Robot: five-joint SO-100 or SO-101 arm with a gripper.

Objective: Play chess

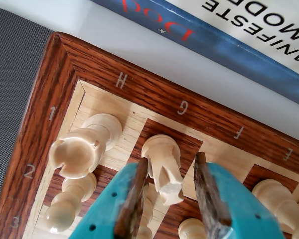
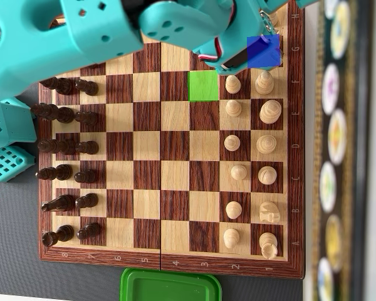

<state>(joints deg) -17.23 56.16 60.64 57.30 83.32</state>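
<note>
Jaws: my jaws (image 1: 177,196) stand open, one teal finger on each side of the white knight (image 1: 164,167), with a gap on both sides; I hold nothing.
Knight: it stands on the dark G1 square near the board's corner, between my rusty finger pads (image 1: 134,199) in the wrist view.
Neighbours: the white rook (image 1: 82,147) stands on H1 just beside the knight, with a white pawn (image 1: 67,201) on H2 next to it.
Chessboard: the wooden chessboard (image 2: 169,266) lies on the grey tabletop (image 2: 12,276); white pieces fill the right two files of the overhead view, dark pieces (image 2: 66,116) the left two.
Marks: a green square (image 2: 202,85) overlays a square on rank 3, a blue square (image 2: 264,51) overlays G1.
My arm: it covers the board's top edge in the overhead view.
Edges: a green lid (image 2: 170,285) lies below the board; a blue book (image 1: 214,42) lies beyond the rank 1 side.
</note>
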